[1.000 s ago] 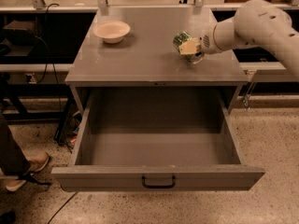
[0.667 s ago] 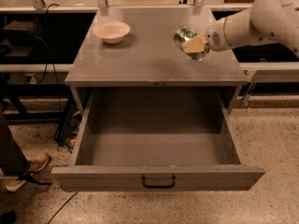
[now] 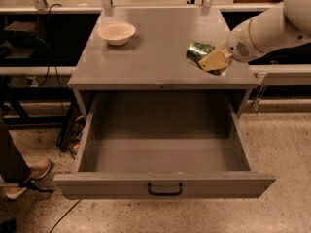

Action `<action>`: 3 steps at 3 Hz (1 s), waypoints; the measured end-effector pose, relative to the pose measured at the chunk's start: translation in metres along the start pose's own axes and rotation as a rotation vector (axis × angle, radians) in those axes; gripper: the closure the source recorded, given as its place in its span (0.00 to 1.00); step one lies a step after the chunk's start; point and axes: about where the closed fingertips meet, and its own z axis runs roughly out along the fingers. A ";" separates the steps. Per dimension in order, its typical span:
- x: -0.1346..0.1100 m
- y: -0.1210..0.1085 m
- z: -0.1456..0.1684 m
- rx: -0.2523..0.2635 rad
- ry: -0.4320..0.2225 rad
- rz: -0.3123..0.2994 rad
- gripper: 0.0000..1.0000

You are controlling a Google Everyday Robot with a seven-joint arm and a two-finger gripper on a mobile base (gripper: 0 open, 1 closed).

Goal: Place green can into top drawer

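One can (image 3: 196,50) is in view, green with pale mottled markings. The markings are too blurred to read as a brand or as words. It is tilted on its side in the gripper (image 3: 208,58), which is clenched around it, with one beige finger (image 3: 216,59) lying across the side facing the camera. The other finger is hidden behind the can.

Can and gripper hang over the right front part of the cabinet top (image 3: 165,42), near the front edge, with a shadow on the grey surface just beneath them. The can is outside the drawer (image 3: 97,184), above and behind its right rear corner.

One white arm (image 3: 272,30) reaches in from the right edge to the gripper; a small round grille shows on its wrist.

One beige bowl (image 3: 116,32) stands upright on the left rear of the top, well apart from the can.

One drawer is pulled out towards the camera, wide and deep, with its grey floor and walls bare. Its flat front panel bears one small black handle (image 3: 165,189) at the middle, and no lettering can be made out on it.

At the left edge two tan shoes rest on the speckled floor (image 3: 282,144) beside the cabinet.
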 end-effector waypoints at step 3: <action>0.040 0.070 -0.005 -0.162 0.054 -0.154 1.00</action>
